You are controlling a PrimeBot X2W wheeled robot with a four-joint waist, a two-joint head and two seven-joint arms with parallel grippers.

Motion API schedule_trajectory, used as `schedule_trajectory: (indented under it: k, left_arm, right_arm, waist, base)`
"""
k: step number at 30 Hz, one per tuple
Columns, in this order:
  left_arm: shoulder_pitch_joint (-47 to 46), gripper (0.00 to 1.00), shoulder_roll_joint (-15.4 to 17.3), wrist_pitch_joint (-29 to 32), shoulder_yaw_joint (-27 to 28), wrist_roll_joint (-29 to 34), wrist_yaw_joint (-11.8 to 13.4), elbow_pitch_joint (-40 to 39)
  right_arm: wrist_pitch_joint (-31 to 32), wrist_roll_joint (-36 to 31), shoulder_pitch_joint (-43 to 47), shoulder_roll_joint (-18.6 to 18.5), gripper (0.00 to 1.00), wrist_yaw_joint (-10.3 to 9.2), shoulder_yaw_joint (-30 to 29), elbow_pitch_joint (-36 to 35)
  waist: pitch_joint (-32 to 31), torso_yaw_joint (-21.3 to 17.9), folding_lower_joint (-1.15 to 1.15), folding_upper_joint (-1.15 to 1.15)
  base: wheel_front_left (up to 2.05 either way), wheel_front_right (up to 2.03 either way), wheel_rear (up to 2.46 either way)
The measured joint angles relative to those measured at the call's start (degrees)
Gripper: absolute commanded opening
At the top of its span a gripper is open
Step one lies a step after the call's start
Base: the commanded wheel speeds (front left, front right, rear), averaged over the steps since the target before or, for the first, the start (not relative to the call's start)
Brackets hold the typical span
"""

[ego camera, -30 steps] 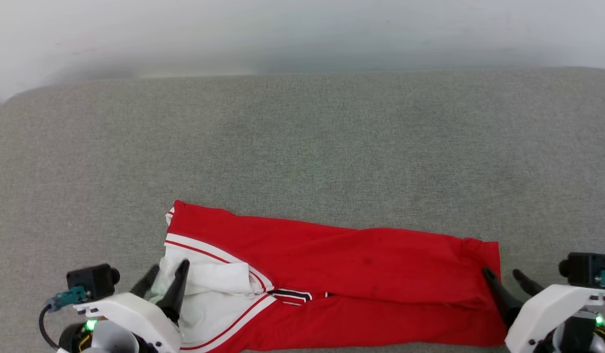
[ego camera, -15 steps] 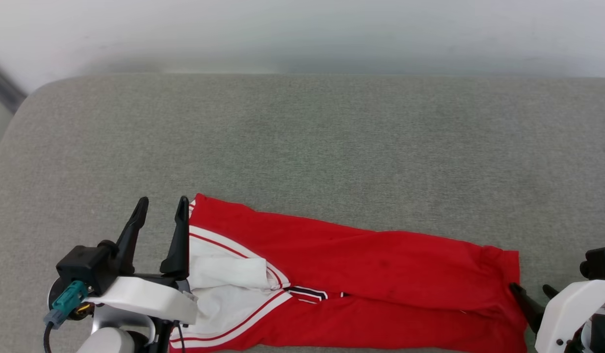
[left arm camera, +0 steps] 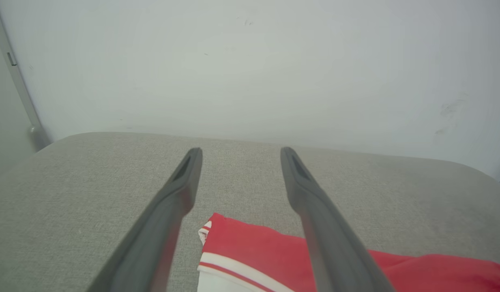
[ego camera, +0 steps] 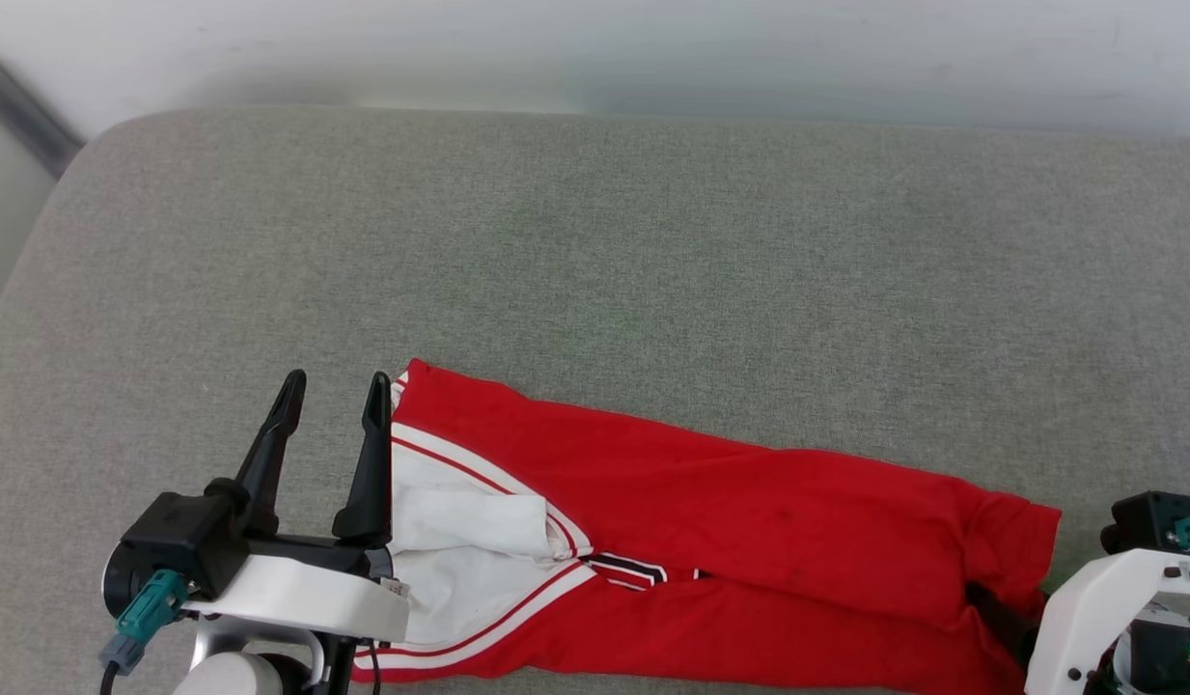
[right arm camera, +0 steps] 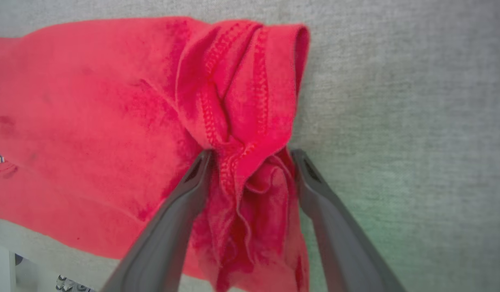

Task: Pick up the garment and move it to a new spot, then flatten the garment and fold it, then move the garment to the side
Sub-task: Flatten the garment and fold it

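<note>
The red jersey T-shirt with white sleeves and striped trim lies in a long strip near the front of the grey cloth cushion. The left gripper is beside its sleeve end, jaws open and empty. The right gripper has its jaws wide apart around the bunched red hem.

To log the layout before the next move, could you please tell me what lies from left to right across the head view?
Open left gripper with two long dark fingers → white short sleeve of the red jersey garment → its red body → right gripper at the hem.
</note>
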Motion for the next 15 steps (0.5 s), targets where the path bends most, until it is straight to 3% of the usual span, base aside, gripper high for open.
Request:
schedule_trajectory:
  k: [1, 2, 3, 15]
  left_arm:
    - [0.0, 1.00, -0.1, 0.0, 0.1, 0.0, 0.0, 0.0]
    - [0.0, 1.00, -0.1, 0.0, 0.1, 0.0, 0.0, 0.1]
    - [0.0, 1.00, -0.1, 0.0, 0.1, 0.1, 0.0, 0.2]
    - [1.0, 1.00, -0.2, 0.0, 0.1, 1.3, 0.1, 1.4]
  right_arm:
    - [0.2, 0.3, 0.0, 0.1, 0.48, 0.00, 0.3, 0.0]
    - [0.2, 0.9, -0.1, 0.1, 0.14, 0.00, 0.5, 0.0]
    - [0.3, 1.4, -0.3, 0.2, 0.00, 0.00, 0.5, 0.2]
    - [-1.6, 4.0, -1.2, -1.7, 0.00, 0.11, 1.6, -0.5]
  waist:
    - [0.1, 0.0, 0.00, 0.00]
    - [0.1, -0.1, 0.00, 0.00]
    - [0.2, -0.1, 0.00, 0.00]
    - [-2.2, -0.4, 0.00, 0.00]
  base:
    - [0.00, 0.00, 0.00]
    - [0.00, 0.00, 0.00]
    - [0.00, 0.00, 0.00]
    - [0.00, 0.00, 0.00]
